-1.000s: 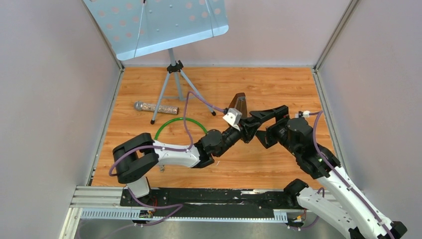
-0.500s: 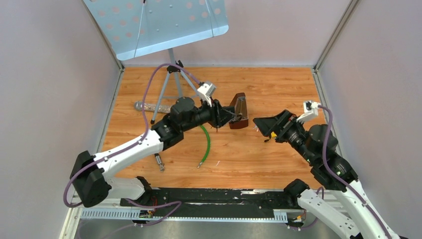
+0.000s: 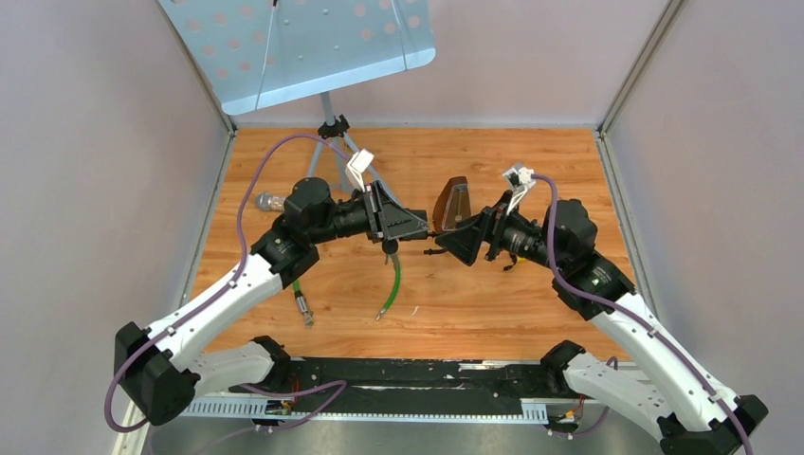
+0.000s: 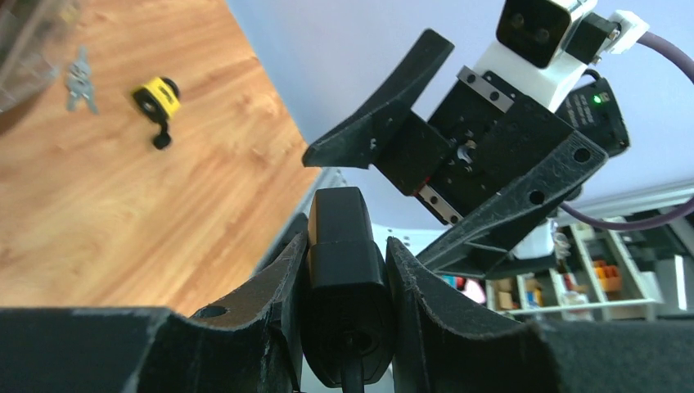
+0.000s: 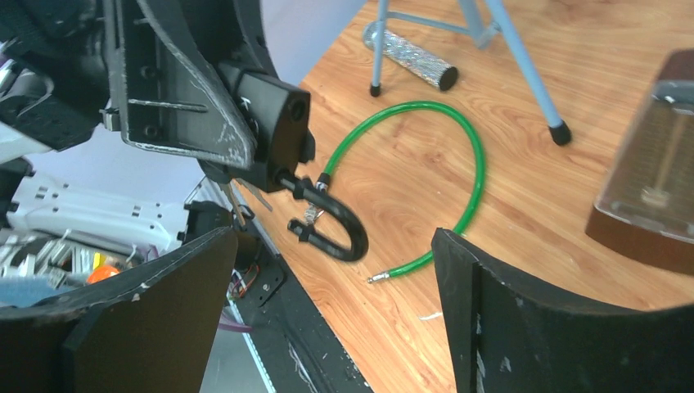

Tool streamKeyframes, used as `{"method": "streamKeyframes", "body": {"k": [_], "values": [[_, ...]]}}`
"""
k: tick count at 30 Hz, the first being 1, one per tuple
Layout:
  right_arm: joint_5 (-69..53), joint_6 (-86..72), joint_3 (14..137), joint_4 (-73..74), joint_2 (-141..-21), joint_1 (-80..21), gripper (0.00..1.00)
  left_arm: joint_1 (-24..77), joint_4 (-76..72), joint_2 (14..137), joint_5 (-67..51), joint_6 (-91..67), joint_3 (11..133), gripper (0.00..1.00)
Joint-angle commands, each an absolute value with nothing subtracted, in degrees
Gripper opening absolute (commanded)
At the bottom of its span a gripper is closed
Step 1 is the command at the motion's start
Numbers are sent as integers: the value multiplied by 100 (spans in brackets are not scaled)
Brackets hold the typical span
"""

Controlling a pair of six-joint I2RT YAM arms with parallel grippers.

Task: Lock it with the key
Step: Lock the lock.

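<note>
Black lock (image 4: pixel 344 282) in left gripper (image 4: pixel 347 244)

The orange-brown wood-grain tabletop (image 3: pixel 531 152) is smooth. The thin green cable (image 5: pixel 477 164) has a glossy plastic coat. The black blocky lock body (image 4: pixel 344 262) looks matt plastic, its curved black hook (image 5: pixel 348 229) glossy.

The lock (image 5: pixel 274 123) is fully black. The cable (image 5: pixel 479 168) is green. The table (image 3: pixel 531 161) is orange-brown wood with grain lines. The metronome (image 3: pixel 453 201) is dark brown. The microphone (image 5: pixel 413 57) is silver and sparkling. The stand (image 3: pixel 313 47) is pale blue.
</note>
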State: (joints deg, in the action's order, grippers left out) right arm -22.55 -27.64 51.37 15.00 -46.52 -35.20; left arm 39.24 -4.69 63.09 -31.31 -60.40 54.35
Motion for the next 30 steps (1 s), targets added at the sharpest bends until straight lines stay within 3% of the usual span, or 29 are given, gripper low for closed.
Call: {"method": "streamKeyframes", "body": {"k": [1,15,17,22,24,30], "values": [[-3026,-2540,5129,723,-4796,-3531,80,3867,-1352,5904,-3532,-6866,5466,0],[-3914,-2672,5076,388,-4961,-3589,62,3744,-1818,5587,-3426,-7831,5103,0],[-3975,-2703,5133,391,-5045,-3601,54,3738,-1834,5563,-3415,-7875,5065,0],[-3813,-2652,5219,564,-5181,-3604,11,3707,-1809,5493,-3408,-7924,5004,0],[-3566,-2517,5210,617,-5133,-3603,0,3694,-1782,5462,-3429,-7935,4975,0],[-2662,-1775,5054,551,-4789,-3612,0,3674,-1376,5346,-3639,-7661,4860,1]]}}
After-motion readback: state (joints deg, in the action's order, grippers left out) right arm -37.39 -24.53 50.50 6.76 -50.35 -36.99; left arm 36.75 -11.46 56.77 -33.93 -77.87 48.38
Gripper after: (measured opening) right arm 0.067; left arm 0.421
